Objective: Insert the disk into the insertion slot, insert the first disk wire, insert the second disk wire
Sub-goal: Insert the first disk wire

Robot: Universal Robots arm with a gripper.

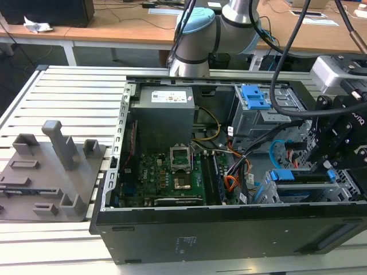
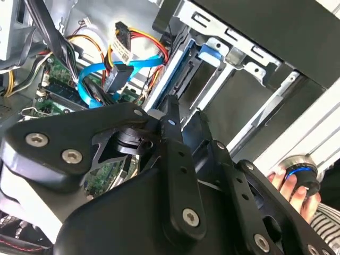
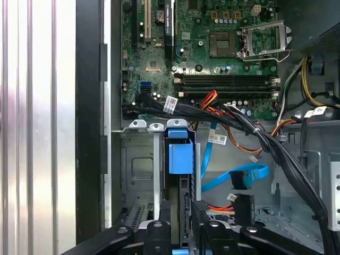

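While the claw [image 3: 180, 208] hovers part open above the disk [image 3: 179, 157], standing on edge in the insertion slot [image 3: 139, 170], the second disk wire [image 3: 251, 171] loops loose nearby.

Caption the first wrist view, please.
Blue-framed disk sits in the insertion slot, gripper at its edge, second disk wire looped alongside.

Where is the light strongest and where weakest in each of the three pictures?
Exterior view: the slatted table is bright, the computer case dark in front. First wrist view: the same table glares almost white, the green board is evenly lit. Second wrist view: the light-blue cable is brightly lit, the hand in front is a dark shape.
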